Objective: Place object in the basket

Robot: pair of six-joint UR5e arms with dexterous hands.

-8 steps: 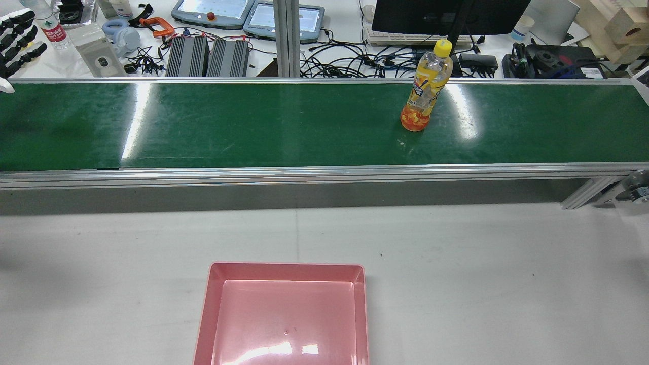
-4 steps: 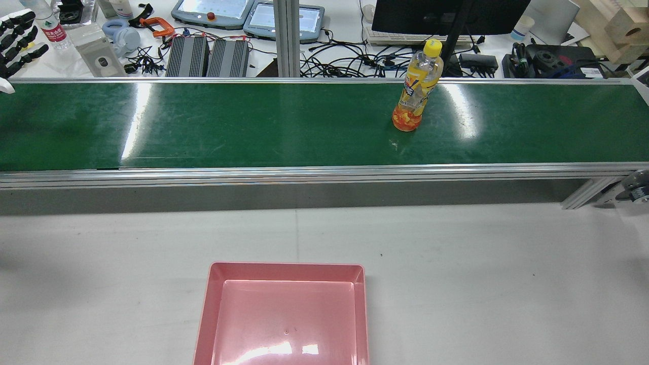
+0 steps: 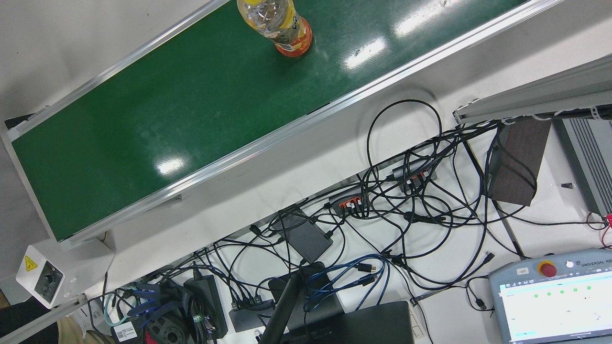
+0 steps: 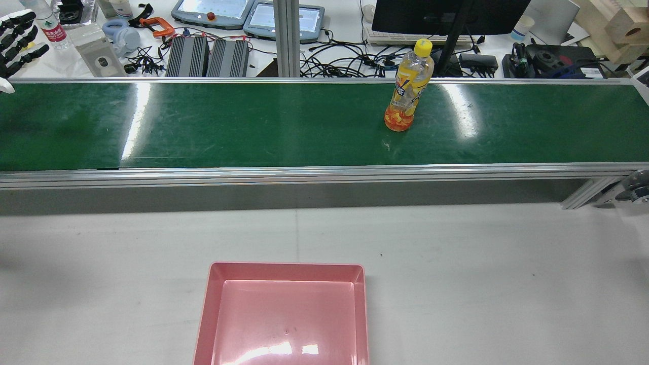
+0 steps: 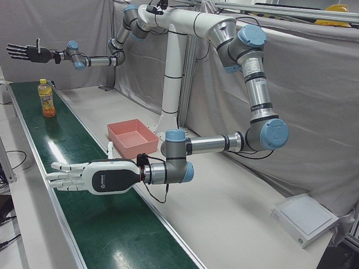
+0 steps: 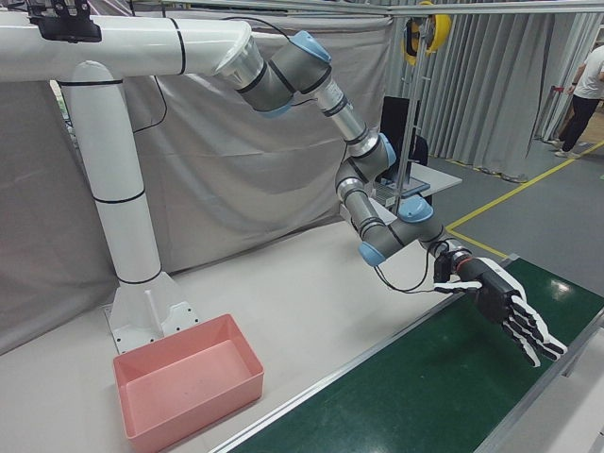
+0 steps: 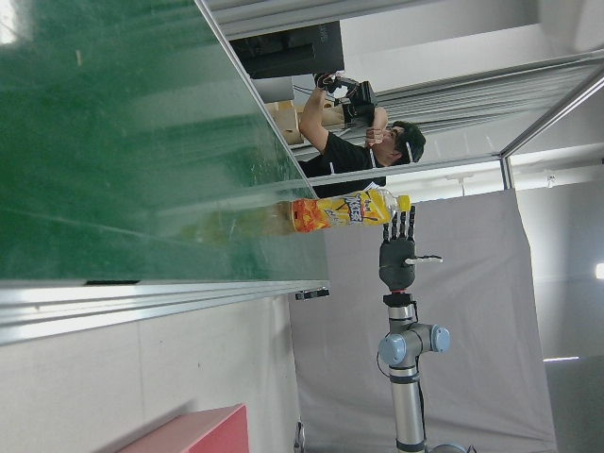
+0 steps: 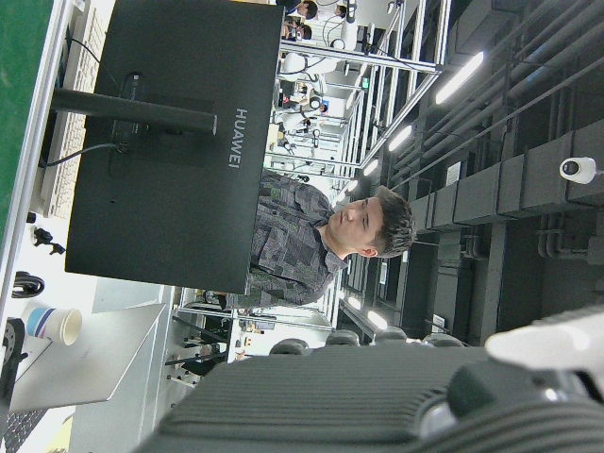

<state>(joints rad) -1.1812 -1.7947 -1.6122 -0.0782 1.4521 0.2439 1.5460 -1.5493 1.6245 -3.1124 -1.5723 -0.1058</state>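
Observation:
A yellow-capped bottle of orange drink [image 4: 405,96] stands upright on the green conveyor belt [image 4: 253,126], right of centre; it also shows in the front view [image 3: 287,28] and the left-front view [image 5: 47,98]. The pink basket [image 4: 286,265] sits empty on the grey table in front of the belt. My left hand [image 5: 84,176] is open and empty, fingers spread, over the belt's left end, far from the bottle; its fingers show at the rear view's edge [image 4: 17,40]. My right hand [image 5: 25,53] is open and empty, held high beyond the bottle.
Beyond the belt lies a bench with cables [image 3: 406,200], teach pendants [image 4: 248,15], a monitor [image 4: 446,15] and a water bottle [image 4: 50,25]. The belt has raised aluminium rails [image 4: 304,172]. The white pedestal [image 6: 132,236] stands behind the basket.
The bottle has travelled left along the belt, still upright. The hands and the basket have not moved.

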